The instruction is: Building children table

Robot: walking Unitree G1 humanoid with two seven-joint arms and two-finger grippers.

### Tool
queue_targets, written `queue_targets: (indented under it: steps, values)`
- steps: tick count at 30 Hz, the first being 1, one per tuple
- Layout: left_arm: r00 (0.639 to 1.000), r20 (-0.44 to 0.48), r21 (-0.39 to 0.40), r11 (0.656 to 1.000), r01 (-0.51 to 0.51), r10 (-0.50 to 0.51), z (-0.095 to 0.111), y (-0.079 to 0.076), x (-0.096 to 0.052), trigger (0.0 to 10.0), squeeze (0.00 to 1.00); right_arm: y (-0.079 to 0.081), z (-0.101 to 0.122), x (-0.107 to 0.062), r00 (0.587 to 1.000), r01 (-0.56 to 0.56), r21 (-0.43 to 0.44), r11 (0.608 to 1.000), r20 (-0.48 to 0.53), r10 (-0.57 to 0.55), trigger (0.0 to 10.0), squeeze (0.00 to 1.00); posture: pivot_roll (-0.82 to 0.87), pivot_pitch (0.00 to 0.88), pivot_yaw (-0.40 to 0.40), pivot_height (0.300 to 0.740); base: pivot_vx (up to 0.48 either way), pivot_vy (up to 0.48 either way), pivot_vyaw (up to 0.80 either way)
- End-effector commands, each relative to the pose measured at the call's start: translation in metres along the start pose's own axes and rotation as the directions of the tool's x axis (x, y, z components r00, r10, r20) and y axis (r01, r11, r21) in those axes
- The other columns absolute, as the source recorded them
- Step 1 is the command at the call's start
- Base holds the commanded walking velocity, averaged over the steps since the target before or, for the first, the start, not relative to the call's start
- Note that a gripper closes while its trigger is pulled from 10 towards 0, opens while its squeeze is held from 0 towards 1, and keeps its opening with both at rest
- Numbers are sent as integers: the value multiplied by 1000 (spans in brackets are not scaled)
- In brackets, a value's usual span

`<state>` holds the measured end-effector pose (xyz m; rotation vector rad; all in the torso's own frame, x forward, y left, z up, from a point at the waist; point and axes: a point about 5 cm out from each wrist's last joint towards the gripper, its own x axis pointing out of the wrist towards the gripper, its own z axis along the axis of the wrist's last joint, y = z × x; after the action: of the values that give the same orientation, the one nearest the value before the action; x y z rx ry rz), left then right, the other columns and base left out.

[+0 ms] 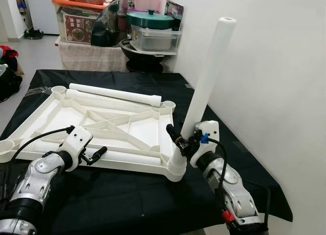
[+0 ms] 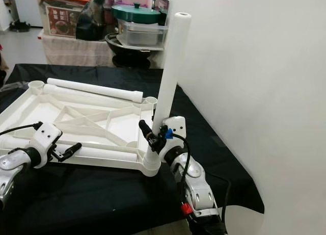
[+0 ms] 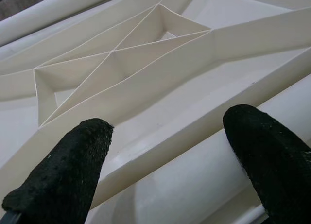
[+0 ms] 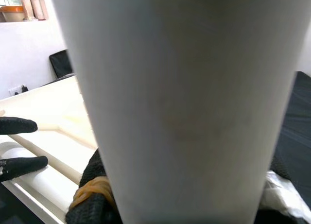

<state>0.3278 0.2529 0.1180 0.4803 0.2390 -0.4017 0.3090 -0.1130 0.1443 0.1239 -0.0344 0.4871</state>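
Note:
The white children's table top lies upside down on a black cloth. One white leg stands nearly upright in the near right corner socket, leaning slightly toward the wall. My right gripper is shut on its lower part; up close the leg blocks most of the right wrist view. A second leg lies along the top's far edge. A third tube lies along the front edge. My left gripper hovers open just above it, fingers spread over the tube.
A white wall rises close on the right. Behind the cloth stand storage boxes, a green-lidded pot and a metal basin. A dark bag sits at the far left on the floor.

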Motion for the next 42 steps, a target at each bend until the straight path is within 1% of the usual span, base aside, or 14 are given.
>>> queue_targets:
  steps: [1,2,3,6,9,11,12,16,18,21,26,33,38,42]
  values:
    - [978,-188,-34,996,86,-91,-42,-16,-9,10000,0,-10,-70,-25,939,124,154,980,-337,-66,10000,0,57,0,-109,740,0,0,0]
    - [971,-216,-106,991,79,-100,-49,-13,-12,10000,0,-9,-71,-26,938,126,155,980,-341,-67,10000,0,50,0,-102,740,0,0,0]
    - [967,-226,-129,988,87,-115,-52,-13,-13,10000,0,-9,-72,-27,936,130,156,979,-344,-69,10000,0,49,0,-103,740,0,0,0]
    - [967,-226,-129,988,87,-115,-52,-13,-13,10000,0,-9,-72,-27,936,130,156,979,-344,-69,10000,0,49,0,-103,740,0,0,0]
    - [960,-213,-156,976,151,-182,-54,-21,-15,10000,0,-11,-72,-28,935,134,155,979,-348,-73,10000,0,48,0,-103,740,0,0,0]
    - [948,-190,-165,960,225,-255,-54,-31,-17,10000,0,-11,-72,-28,934,133,154,979,-350,-72,10000,0,48,0,-103,740,0,0,0]
    - [948,-190,-165,960,225,-255,-54,-31,-17,10000,0,-11,-72,-28,934,133,154,979,-350,-72,10000,0,48,0,-103,740,0,0,0]
    - [927,-162,-206,930,303,-338,-56,-49,-17,10000,0,-11,-71,-28,935,120,151,981,-350,-61,10000,0,48,0,-102,740,0,0,0]
    - [906,-137,-240,901,361,-400,-58,-64,-18,10000,0,-9,-70,-29,936,102,153,983,-350,-43,10000,0,44,0,-100,740,0,0,0]
    - [886,-138,-259,879,400,-443,-62,-73,-20,10000,0,-8,-70,-30,935,86,158,984,-353,-26,10000,0,39,0,-100,740,0,0,0]
    - [877,-164,-311,867,389,-452,-70,-71,-23,10000,0,-9,-69,-32,934,81,157,984,-358,-20,10000,0,37,0,-98,740,0,0,0]
    - [880,-174,-317,871,374,-441,-70,-69,-24,10000,0,-10,-69,-32,934,81,153,985,-358,-21,10000,0,38,0,-98,740,0,0,0]
    - [880,-175,-362,860,359,-441,-75,-76,-25,10000,0,-10,-69,-32,933,77,145,986,-360,-20,10000,0,36,0,-103,740,0,0,0]
    - [885,-167,-358,863,356,-434,-75,-78,-26,10000,0,-11,-69,-32,932,76,138,988,-361,-22,10000,0,35,0,-104,740,0,0,0]
